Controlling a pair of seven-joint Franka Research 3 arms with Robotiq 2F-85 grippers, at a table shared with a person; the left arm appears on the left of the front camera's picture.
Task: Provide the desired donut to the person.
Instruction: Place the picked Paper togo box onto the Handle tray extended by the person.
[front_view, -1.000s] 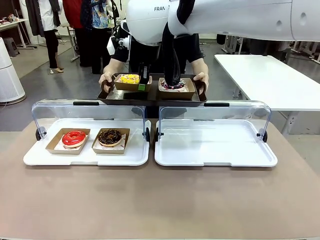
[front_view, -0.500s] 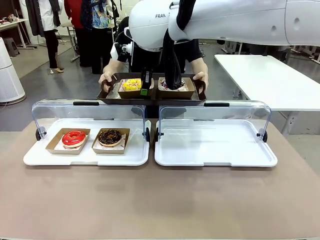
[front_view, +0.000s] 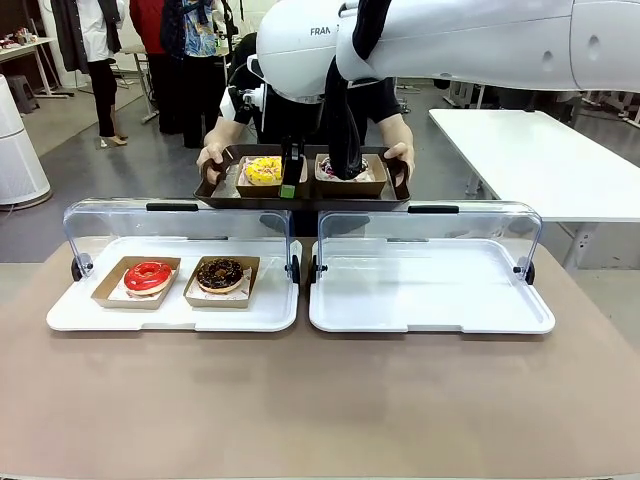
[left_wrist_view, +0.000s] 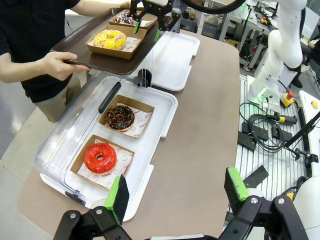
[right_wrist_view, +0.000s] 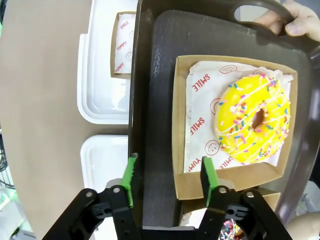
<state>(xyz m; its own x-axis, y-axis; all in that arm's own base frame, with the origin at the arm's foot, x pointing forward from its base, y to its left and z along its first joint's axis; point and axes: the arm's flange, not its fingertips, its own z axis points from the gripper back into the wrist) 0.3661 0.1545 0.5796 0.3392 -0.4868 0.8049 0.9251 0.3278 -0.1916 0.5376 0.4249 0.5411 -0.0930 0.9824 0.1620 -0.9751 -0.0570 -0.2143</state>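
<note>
Jaws on my right gripper (right_wrist_view: 167, 182) stand open above the dark tray (front_view: 300, 192) that the person (front_view: 300, 105) holds out at the far edge of the tabletop (front_view: 320, 400), one hand (front_view: 212, 157) on each handle. In the right wrist view the green pads straddle the near corner of a brown paper box; one pad looks to lie on the box wall, but I cannot tell whether it touches. That box carries the yellow sprinkled donut (front_view: 263, 169), which sits on the left half of the tray. A second box with a dark sprinkled donut (front_view: 345, 170) sits just beside it on the right half, partly hidden by my arm's black cable.

My left gripper (left_wrist_view: 176, 192) hangs well apart from all this, over the near left part of the tabletop, jaws open and empty.

On the tabletop two white lidded trays lie side by side, clear lids raised toward the far side. The left tray (front_view: 170, 312) holds a red glazed donut (front_view: 148, 276) and, to its right, a chocolate donut (front_view: 220, 273), each in its own box. The right tray (front_view: 430, 300) is bare.
</note>
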